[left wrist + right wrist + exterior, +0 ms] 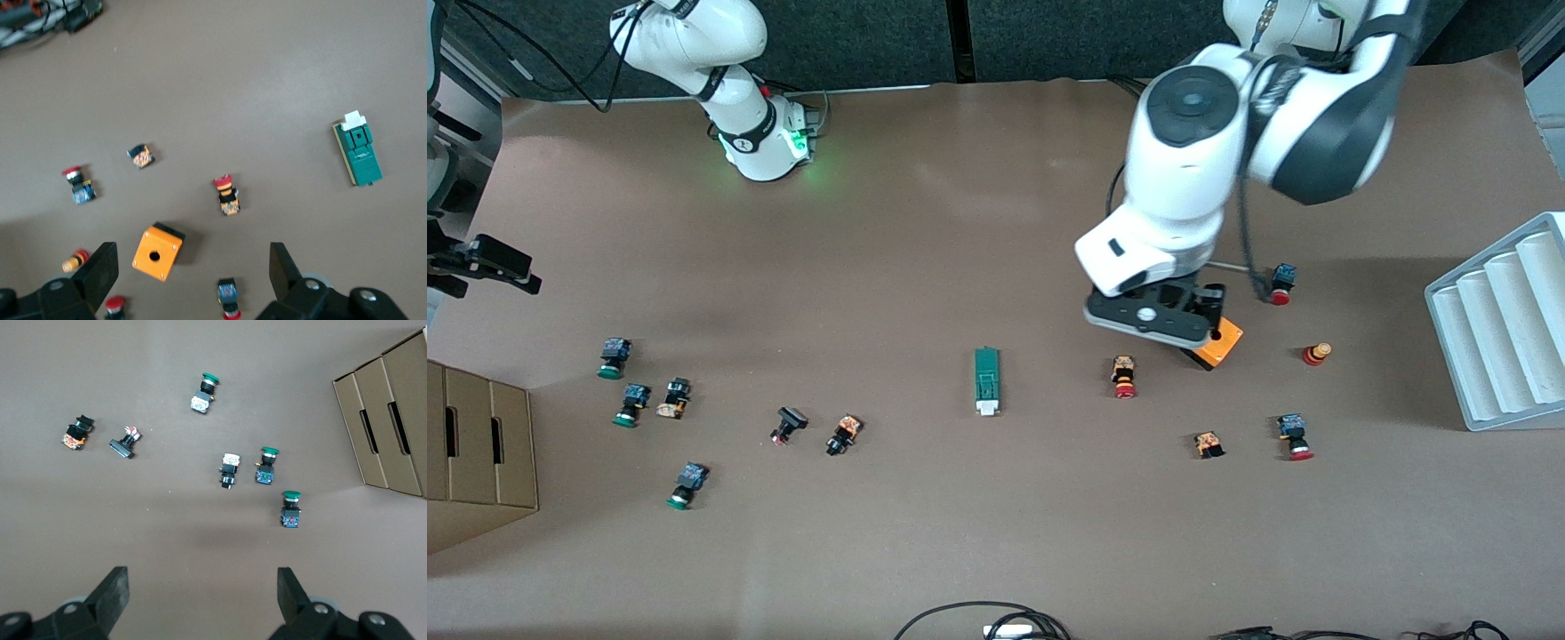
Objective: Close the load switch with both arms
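The load switch (987, 380), a narrow dark-green block with a white lever tab at the end nearer the front camera, lies flat at the table's middle. It also shows in the left wrist view (358, 150). My left gripper (1152, 316) hangs open and empty above the orange box (1223, 342), toward the left arm's end from the switch. In its wrist view the left gripper (192, 267) has its jaws wide apart over the orange box (157, 252). My right gripper (200, 587) is open and empty, up over the table's right-arm end (494, 262), far from the switch.
Red-capped push buttons (1124, 378) lie scattered around the orange box. Green-capped ones (612, 358) lie toward the right arm's end. A cardboard box (476, 444) stands at that end and a grey ribbed rack (1494, 329) at the left arm's end. Cables lie at the edge nearest the front camera.
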